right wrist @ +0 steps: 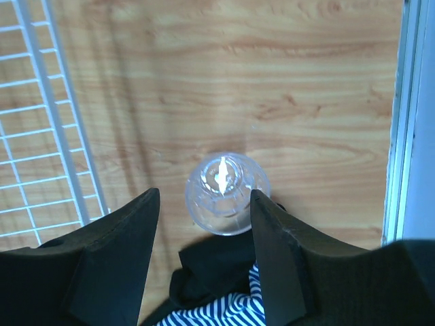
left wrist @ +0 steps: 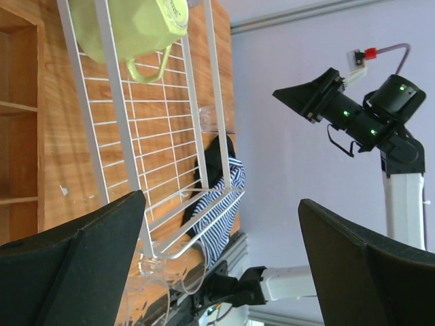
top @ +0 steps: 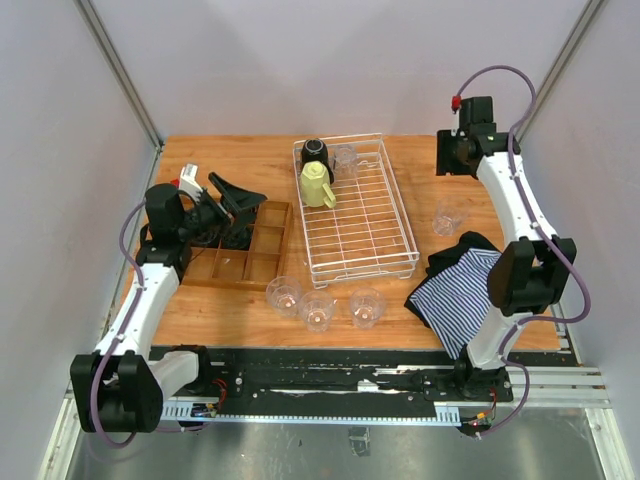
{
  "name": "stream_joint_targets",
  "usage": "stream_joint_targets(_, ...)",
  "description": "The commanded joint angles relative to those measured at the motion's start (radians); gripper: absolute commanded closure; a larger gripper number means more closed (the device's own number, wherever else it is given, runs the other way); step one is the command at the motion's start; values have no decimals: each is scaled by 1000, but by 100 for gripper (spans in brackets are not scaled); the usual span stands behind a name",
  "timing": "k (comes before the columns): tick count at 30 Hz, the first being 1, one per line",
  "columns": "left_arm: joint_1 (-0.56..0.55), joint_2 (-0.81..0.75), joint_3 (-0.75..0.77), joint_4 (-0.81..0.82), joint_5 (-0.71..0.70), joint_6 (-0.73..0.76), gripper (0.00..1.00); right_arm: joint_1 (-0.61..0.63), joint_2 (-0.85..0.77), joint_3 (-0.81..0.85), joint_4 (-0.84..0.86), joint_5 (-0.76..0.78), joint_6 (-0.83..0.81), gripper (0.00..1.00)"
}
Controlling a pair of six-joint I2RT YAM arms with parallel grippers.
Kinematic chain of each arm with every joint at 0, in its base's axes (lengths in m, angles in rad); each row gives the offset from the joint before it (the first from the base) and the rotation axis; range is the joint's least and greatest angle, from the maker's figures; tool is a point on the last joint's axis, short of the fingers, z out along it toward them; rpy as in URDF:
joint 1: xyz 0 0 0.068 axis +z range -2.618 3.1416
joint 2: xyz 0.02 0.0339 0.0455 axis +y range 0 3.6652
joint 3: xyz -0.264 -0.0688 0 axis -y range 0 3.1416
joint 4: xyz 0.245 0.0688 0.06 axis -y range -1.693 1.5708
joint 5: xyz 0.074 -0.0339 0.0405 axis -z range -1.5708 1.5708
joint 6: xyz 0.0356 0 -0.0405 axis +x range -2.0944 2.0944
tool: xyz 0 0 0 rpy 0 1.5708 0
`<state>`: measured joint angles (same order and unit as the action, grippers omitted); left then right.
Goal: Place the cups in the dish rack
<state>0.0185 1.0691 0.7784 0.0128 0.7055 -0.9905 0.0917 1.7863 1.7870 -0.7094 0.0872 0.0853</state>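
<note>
The white wire dish rack stands mid-table. At its far end sit a black mug, a pale yellow-green mug and a clear tumbler. Three clear tumblers stand in a row before the rack's near end. Another tumbler stands right of the rack. My right gripper hangs high over it, open and empty; the tumbler shows on the table far below the gripper. My left gripper is wide open and empty above the wooden tray, facing the rack and the yellow-green mug.
A brown wooden compartment tray lies left of the rack, under my left gripper. A black and blue-striped cloth is heaped at the near right, just in front of the lone tumbler. Grey walls close in the table on three sides.
</note>
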Motion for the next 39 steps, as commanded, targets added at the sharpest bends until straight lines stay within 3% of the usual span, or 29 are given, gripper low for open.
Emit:
stream_joint_targets(1,6,-8,-50,139,67,-87,0,-35,16,-29,-84,3,1,44)
stream_joint_targets(12,6,10,47,0,63,35,0,-40,106,-72,-147,-84,54,45)
stream_joint_targets(25,6,0,96,-94,36,86,0,-36,154,-192,-52,-120,88,50)
stream_joint_targets(30,6,-4,108,-118,20,90,0,-33,179,-200,-33,-110,86,64)
stream_joint_targets(35,6,-8,131,-157,-1,98,2,-33,166,-209,-30,-87,74,97)
stream_joint_targets(39,3,-4,150,-150,5,81,3,-34,107,-189,-60,-60,51,99)
